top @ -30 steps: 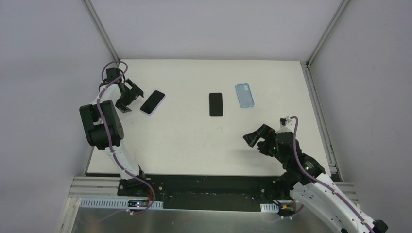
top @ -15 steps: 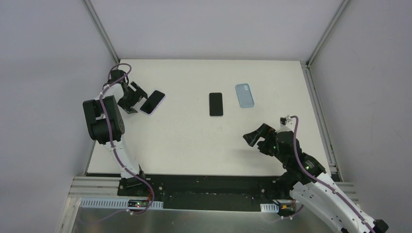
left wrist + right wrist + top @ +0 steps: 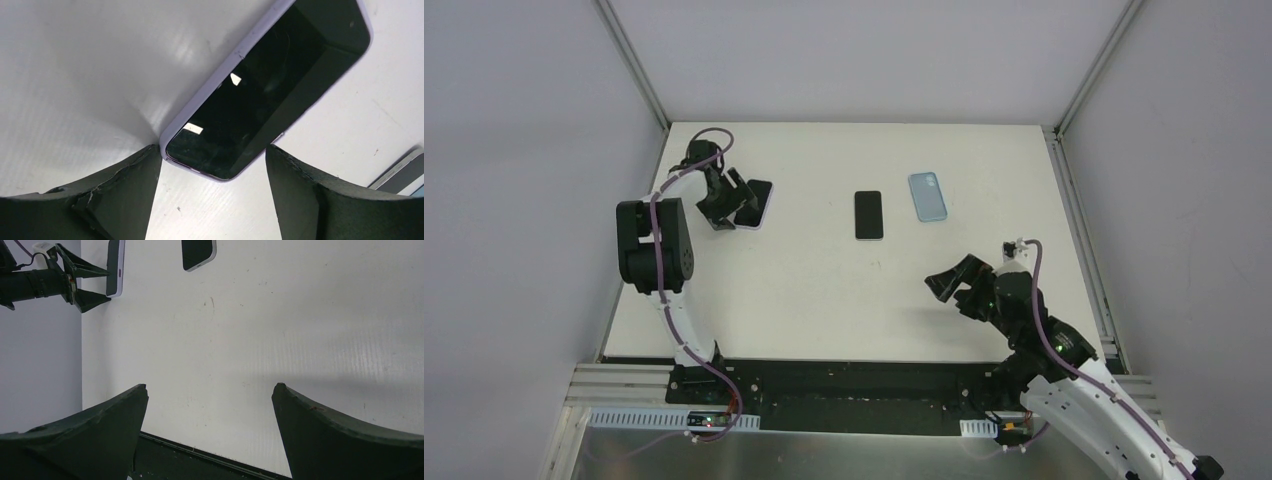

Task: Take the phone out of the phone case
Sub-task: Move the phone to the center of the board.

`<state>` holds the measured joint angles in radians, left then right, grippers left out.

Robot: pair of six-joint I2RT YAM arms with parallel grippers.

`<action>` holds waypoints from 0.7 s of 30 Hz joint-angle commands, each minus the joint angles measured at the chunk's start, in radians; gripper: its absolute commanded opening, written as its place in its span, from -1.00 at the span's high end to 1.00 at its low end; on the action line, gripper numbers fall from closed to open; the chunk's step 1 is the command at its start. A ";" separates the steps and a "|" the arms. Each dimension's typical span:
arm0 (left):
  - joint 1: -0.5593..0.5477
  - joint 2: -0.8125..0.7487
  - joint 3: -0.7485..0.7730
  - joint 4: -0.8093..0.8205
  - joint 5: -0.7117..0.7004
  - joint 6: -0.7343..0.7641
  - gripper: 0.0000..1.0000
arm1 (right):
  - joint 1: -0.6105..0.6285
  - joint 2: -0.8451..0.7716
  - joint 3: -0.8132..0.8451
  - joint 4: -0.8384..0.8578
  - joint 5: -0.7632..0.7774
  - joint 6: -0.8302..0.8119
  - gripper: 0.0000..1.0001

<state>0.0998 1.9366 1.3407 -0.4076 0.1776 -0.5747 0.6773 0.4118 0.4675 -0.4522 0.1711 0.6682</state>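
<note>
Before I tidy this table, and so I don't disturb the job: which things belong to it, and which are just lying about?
In the job: lilac-cased phone, left gripper straddling its end.
Lying about: bare black phone, empty light-blue case.

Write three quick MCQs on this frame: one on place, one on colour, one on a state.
1. The blue case lies where, relative to the bare black phone? A left B right C on top
2. Case colour on the cased phone by the left gripper? A lilac B green C red
3. The right gripper is: A open, empty B shut on a phone C shut on a case
Key: B, top view shows it rightward; A, lilac rim in left wrist view; A, its jaws stand wide apart over bare table.
</note>
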 commanded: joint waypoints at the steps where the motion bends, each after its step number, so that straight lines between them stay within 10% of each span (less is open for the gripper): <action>1: -0.050 -0.053 -0.021 -0.031 0.005 0.045 -0.53 | -0.005 -0.026 0.013 0.018 0.001 -0.004 -0.99; 8: -0.137 -0.072 -0.029 -0.031 -0.018 0.049 -0.47 | -0.005 -0.060 0.005 0.000 0.009 -0.007 -0.99; 21: -0.138 -0.130 0.004 -0.064 -0.222 0.043 -0.98 | -0.005 -0.061 0.012 -0.009 0.014 -0.014 -0.99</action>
<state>-0.0242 1.8042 1.2915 -0.4335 0.0135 -0.5320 0.6758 0.3470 0.4675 -0.4622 0.1726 0.6670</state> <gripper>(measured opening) 0.986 0.993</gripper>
